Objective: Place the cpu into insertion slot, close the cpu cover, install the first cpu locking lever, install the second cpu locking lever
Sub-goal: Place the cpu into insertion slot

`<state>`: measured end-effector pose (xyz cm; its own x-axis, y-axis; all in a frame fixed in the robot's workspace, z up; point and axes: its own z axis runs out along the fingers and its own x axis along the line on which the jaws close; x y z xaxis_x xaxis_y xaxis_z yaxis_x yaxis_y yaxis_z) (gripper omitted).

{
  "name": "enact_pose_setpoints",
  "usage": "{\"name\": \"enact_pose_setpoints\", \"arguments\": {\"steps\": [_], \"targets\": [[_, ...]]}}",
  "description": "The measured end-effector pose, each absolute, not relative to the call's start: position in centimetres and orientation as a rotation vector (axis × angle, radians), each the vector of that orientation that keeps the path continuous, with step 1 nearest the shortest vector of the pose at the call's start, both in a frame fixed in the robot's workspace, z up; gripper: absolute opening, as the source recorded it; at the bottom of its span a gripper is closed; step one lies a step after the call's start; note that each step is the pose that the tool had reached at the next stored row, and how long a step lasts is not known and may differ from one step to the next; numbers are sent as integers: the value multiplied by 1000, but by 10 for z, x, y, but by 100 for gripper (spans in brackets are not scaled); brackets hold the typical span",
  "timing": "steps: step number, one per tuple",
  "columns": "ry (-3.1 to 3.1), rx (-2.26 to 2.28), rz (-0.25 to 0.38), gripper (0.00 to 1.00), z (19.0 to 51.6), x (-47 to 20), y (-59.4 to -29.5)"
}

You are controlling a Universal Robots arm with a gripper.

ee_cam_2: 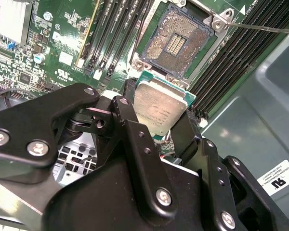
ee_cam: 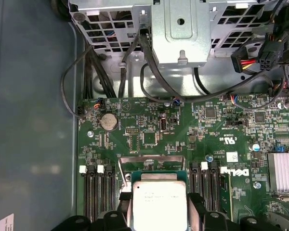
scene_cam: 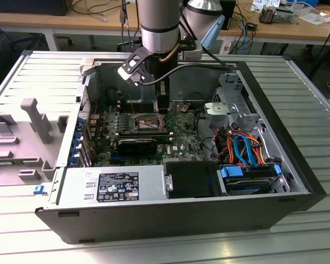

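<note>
Exterior view: open computer case on grey ribbed bench, desks behind; arm points straight down, hand over the motherboard. Second wrist view: hand pinches the cpu by its edges, near the uncovered insertion slot. First wrist view: cpu cover raised beyond it.

We see a ribbed metal counter carrying an open computer case laid on its side. On the exterior view's left, a grey plastic part lies just beside the case, with a small blue piece near it.
</note>
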<state>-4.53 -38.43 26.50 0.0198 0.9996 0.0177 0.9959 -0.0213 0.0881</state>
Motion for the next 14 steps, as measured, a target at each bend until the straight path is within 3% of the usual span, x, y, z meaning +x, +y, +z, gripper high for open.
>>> {"name": "enact_pose_setpoints", "arguments": {"steps": [14], "targets": [[2162, 2207, 115, 55, 264, -48, -384]]}}
